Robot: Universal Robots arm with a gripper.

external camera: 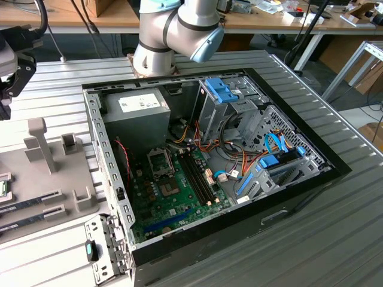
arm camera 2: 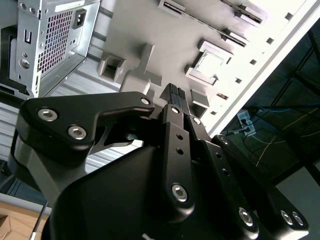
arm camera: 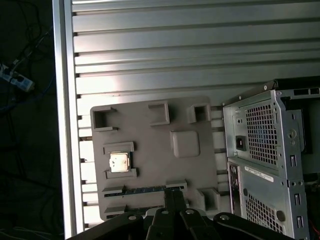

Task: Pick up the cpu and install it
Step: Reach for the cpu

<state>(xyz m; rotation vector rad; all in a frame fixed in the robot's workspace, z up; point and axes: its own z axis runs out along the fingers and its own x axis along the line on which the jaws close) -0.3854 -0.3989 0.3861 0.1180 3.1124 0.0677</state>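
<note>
On the exterior view's left, I am looking at a grey tray (external camera: 78,200) lying on the ribbed metal table (external camera: 335,239). The tray is matte moulded plastic with a blocky upright post (external camera: 37,143), and long slots in it are holding two spare memory sticks (external camera: 30,200) on edge. In the first wrist view I am seeing the cpu (arm camera: 119,162) sitting in a square walled pocket of this tray, its silvery top catching the light. The gripper (arm camera: 175,194) is hanging over the tray's edge, apart from the cpu. In the second wrist view I am seeing its black ribbed fingertips (arm camera 2: 170,92) pressed together, with nothing between them.

Moving toward the middle, I am looking down into an open computer case (external camera: 287,197), a black-rimmed box of perforated grey sheet metal. A boxy silver power supply (external camera: 134,107) is filling its far corner. Beside that, a green motherboard (external camera: 173,203) is lying on the floor of the case. Its square metal-framed socket (external camera: 160,161) is standing empty, and long dark empty memory slots (external camera: 194,173) are running just beside it. The smooth grey and pale-blue robot arm (external camera: 179,27) is rising behind the case.

Toward the exterior view's right, blue plastic drive brackets (external camera: 221,89) are sitting in metal cages, with orange and blue cables (external camera: 239,161) looping between them.
</note>
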